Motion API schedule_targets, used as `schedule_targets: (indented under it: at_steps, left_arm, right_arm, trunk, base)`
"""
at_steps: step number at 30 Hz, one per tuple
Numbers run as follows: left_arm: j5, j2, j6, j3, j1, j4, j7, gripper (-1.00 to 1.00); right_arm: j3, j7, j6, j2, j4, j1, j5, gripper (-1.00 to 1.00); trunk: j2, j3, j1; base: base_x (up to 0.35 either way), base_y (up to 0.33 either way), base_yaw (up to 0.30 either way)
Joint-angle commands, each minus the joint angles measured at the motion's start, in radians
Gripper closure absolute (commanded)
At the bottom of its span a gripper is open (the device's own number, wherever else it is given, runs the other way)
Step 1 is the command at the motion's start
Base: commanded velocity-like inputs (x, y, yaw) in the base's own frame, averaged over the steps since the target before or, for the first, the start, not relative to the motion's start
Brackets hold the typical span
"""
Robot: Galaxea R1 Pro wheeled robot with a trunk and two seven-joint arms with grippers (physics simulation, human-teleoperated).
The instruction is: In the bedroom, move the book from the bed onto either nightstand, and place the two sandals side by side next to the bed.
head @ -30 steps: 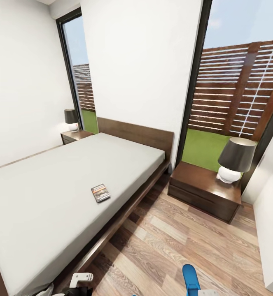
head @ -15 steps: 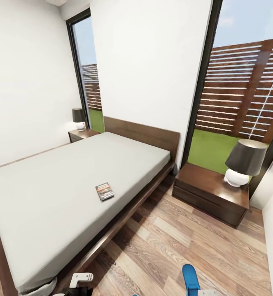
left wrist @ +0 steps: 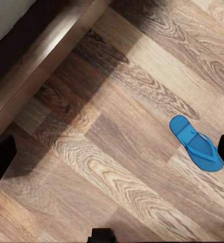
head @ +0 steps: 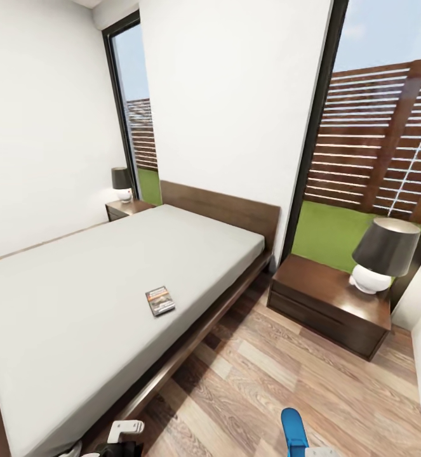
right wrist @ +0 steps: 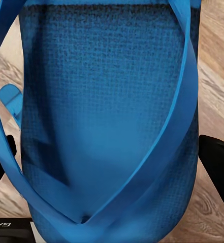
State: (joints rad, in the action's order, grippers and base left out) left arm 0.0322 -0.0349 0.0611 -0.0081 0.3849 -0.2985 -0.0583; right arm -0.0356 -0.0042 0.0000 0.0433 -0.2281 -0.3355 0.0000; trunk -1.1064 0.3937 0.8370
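The right gripper [right wrist: 109, 167] has a bright blue sandal [right wrist: 107, 126] between its dark fingers [right wrist: 218, 162], which flank the sole on both sides, so I judge it clamped on that sandal; the woven footbed and the V of the straps crowd the right wrist view. In the head view the same sandal [head: 294, 431] pokes up near the lower edge, over the wood-plank floor [head: 267, 381] and apart from the bed.

The left gripper [left wrist: 112, 152] hangs over bare planks with nothing between its dark fingertips [left wrist: 0, 162], which stand wide apart, released. The second sandal [left wrist: 197, 143] lies flat on the floor near the right fingertip, with the bed's dark frame [left wrist: 46, 50] well off to the other side.

The book [head: 160, 300] lies flat on the light-grey mattress [head: 77, 285], close to the near long edge of the bed. One nightstand [head: 327, 304] with a white-based lamp [head: 383, 254] stands beside the headboard [head: 223, 209] on the window side; the other nightstand [head: 126, 207] sits at the far side of the bed.

Both sandals look light and flexible, likely to sag if pinched at one end; a grip across the middle of the sole seems safest. The book looks thin, light and fairly stiff, lying flush on a soft surface, so it probably wants taking by an edge.
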Motion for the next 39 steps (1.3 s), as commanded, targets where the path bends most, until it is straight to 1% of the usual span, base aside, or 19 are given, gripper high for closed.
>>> schedule_targets:
  at_steps: [1,17,31,39]
  left_arm:
    - [0.003,0.0,0.002,-0.001,0.0,-0.002,-0.003,-1.0]
    - [0.004,0.0,-0.012,0.0,0.0,-0.002,-0.003,-1.0]
    - [0.005,0.0,-0.012,0.0,0.0,-0.002,-0.003,-1.0]
    - [0.005,0.0,-0.017,0.0,0.0,-0.002,-0.004,-1.0]
  right_arm:
    - [-0.003,0.0,0.0,0.0,0.0,0.0,0.0,1.0]
    - [-0.003,0.0,0.0,0.001,0.0,0.0,0.0,1.0]
    - [-0.003,0.0,0.0,0.001,0.0,0.0,0.0,1.0]
    - [-0.003,0.0,0.0,0.001,0.0,0.0,0.0,1.0]
  trunk:
    - [-0.001,0.001,0.0]
    - [-0.001,0.001,0.0]
    - [-0.001,0.001,0.0]
    - [-0.001,0.001,0.0]
  base:
    - [0.11,-0.1,0.001]
    - [0.041,-0.087,-0.02]
    - [0.005,-0.018,-0.005]
    - [0.098,-0.071,-0.001]
